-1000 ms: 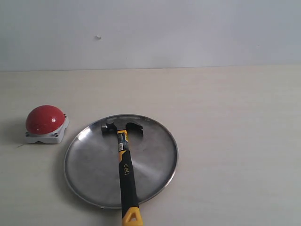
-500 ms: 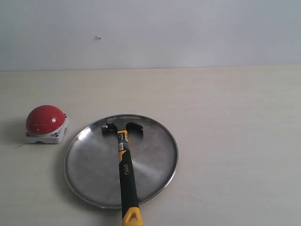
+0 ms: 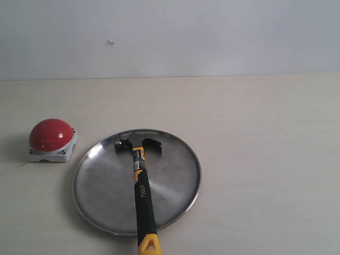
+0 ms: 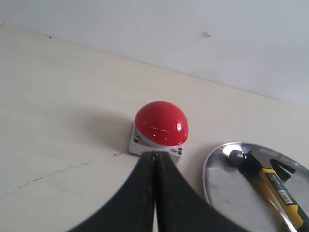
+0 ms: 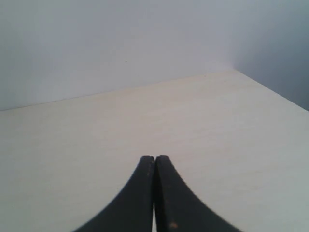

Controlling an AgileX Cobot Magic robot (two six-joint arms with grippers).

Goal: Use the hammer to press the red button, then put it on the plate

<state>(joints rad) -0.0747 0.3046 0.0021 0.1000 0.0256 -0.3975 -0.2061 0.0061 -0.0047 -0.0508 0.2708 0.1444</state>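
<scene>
The hammer point(image 3: 141, 183) lies flat in the steel plate point(image 3: 101, 186), its polished head at the far rim and its yellow end poking over the near rim. The red button point(image 3: 50, 135) on its grey base stands to the left of the plate, apart from it. No arm shows in the exterior view. In the left wrist view my left gripper point(image 4: 155, 153) is shut and empty, hanging short of the red button point(image 4: 161, 123), with the plate point(image 4: 222, 188) and the hammer point(image 4: 270, 181) off to one side. My right gripper point(image 5: 155, 157) is shut and empty over bare table.
A pale wooden table point(image 3: 265, 159) runs back to a plain white wall point(image 3: 212, 37). The table's corner point(image 5: 234, 70) shows in the right wrist view.
</scene>
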